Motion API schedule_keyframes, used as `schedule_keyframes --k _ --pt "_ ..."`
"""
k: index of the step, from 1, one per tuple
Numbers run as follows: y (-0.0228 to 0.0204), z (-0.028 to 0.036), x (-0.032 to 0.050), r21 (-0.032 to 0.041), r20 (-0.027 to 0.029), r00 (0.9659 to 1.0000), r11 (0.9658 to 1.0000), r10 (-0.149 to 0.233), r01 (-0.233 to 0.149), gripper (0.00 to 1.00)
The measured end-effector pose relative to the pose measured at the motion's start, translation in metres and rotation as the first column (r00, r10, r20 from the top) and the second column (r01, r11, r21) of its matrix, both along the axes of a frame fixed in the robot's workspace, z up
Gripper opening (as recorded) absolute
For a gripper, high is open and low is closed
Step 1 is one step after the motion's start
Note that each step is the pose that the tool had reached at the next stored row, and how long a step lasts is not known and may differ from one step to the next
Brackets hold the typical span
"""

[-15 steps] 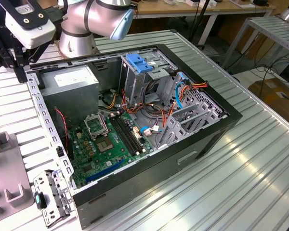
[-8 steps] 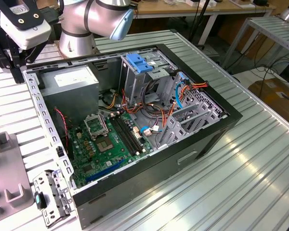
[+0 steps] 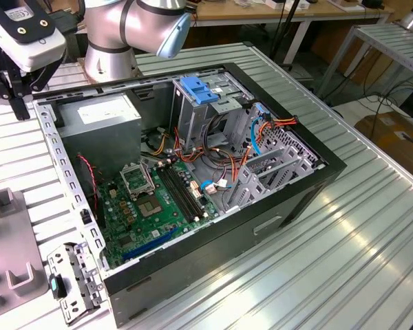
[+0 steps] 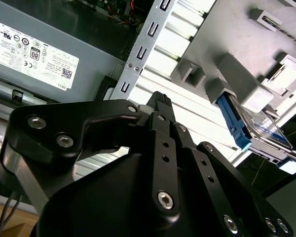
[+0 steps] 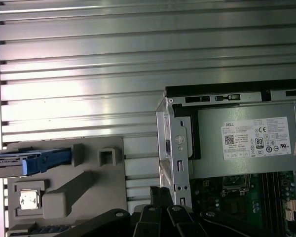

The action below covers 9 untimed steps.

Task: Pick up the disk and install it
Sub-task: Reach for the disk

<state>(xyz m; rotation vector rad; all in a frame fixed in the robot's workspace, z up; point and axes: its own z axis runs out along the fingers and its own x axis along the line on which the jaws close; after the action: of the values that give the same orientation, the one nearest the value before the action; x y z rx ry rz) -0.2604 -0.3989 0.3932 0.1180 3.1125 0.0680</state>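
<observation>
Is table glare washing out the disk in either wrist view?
No. In the first wrist view, glare streaks the table, but the blue-framed disk reads clearly. In the second wrist view, the table slats blow out white and the disk catches a reflection on top, yet its outline shows.

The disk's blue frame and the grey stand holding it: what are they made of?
The disk has a blue frame that looks like moulded plastic: even colour, soft sheen. The grey stand is matte with rounded edges, probably plastic too, though painted metal is possible.
</observation>
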Motion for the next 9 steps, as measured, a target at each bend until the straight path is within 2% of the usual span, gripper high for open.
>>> schedule_keyframes --k 4,9 --pt "0.0 0.0 -0.0046 0.0 0.0 1.0 1.0 0.0 0.0 0.11" --pt "0.0 0.0 -0.0052 -0.0001 -0.0001 1.0 1.0 0.0 0.0 0.11"
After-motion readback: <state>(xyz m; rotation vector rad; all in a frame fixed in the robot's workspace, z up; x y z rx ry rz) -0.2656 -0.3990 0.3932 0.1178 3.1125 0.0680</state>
